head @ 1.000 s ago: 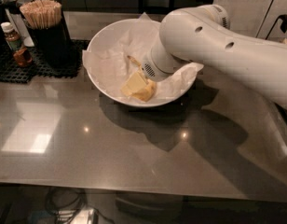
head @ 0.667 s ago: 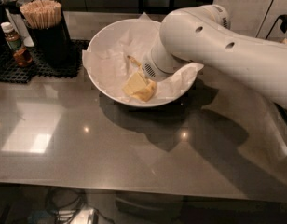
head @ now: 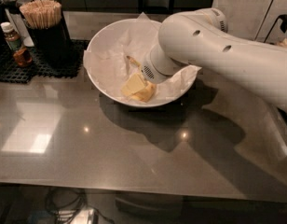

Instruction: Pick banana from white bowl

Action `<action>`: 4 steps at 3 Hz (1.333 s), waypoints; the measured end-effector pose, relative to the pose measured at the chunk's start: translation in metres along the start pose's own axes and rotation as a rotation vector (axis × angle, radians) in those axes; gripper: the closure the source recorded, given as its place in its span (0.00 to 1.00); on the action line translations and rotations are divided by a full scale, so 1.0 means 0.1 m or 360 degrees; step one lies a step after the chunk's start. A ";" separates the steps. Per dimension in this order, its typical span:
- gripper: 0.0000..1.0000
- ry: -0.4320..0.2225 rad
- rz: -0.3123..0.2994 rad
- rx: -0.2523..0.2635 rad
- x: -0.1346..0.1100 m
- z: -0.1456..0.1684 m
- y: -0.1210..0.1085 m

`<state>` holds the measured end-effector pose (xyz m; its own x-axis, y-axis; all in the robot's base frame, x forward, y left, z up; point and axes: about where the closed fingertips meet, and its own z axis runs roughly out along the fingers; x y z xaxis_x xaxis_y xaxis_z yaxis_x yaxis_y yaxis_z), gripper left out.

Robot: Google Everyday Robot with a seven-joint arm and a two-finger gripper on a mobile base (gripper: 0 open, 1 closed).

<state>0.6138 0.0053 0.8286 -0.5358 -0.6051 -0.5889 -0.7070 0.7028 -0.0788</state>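
We count 1 banana [head: 148,95], 1 white bowl [head: 94,50], 1 pincer [head: 135,87] and 1 white arm [head: 218,45]. On the side we count 1 black holder [head: 51,41] packed with thin wooden sticks [head: 41,12], too many to count, and 1 small bottle [head: 15,42] with a pale cap and brownish contents. Both stand on 1 black grid mat [head: 36,65] at the far left of the grey glossy tabletop [head: 87,162]. Some dark capped items sit behind the bottle, and we can't make them out.

The bowl sits on the tabletop just right of the mat, lined with 1 sheet of crumpled white paper [head: 111,59] that sticks out over the rim on the right. The banana lies inside the bowl on the paper, toward the near side. Its thin brownish stem points up toward the bowl's middle, and its yellow body is mostly in view below and left of the pincer.

The arm comes in from the right, over the bowl's right rim, and dips inside. The pincer is low in the bowl, its white end right on the banana body and looking to be in contact with it. How wide it is set is hidden by the wrist, so we cannot tell if it is released, clenched or grasping the banana
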 end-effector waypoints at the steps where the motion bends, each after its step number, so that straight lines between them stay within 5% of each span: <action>1: 0.36 0.0003 0.0003 -0.0001 -0.01 0.00 0.01; 4: 1.00 -0.0157 0.0052 0.0035 -0.02 -0.09 0.02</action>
<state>0.6099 0.0044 0.8368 -0.5096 -0.5424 -0.6679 -0.6790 0.7303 -0.0750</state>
